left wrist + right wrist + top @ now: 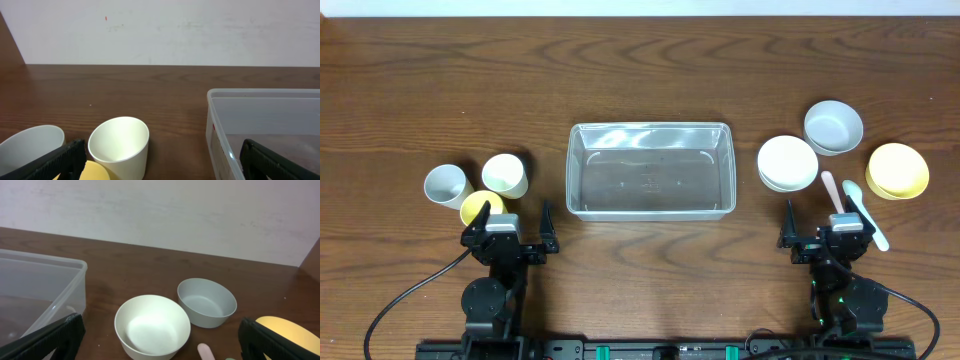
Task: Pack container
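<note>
The container [650, 127], a clear rectangular tub with nothing in it, lies at the table's middle. My left gripper [517, 216] stands open near the front edge, left of the tub, with nothing between its fingers. In the left wrist view the left gripper [162, 165] frames a cream cup [120, 145], and the container's rim [260, 94] shows at the right. My right gripper [825, 222] is open and holds nothing, right of the tub. In the right wrist view the right gripper [160, 341] points at a white bowl [152, 325], with the container's corner [55, 266] at the left.
Left of the tub stand a white cup [446, 185], a cream cup [505, 174] and a yellow cup [480, 207], the last lower than my left finger. To the right are a white bowl [787, 163], grey bowl [833, 127], yellow bowl [897, 170], pink spoon [832, 190] and pale spoon [865, 213].
</note>
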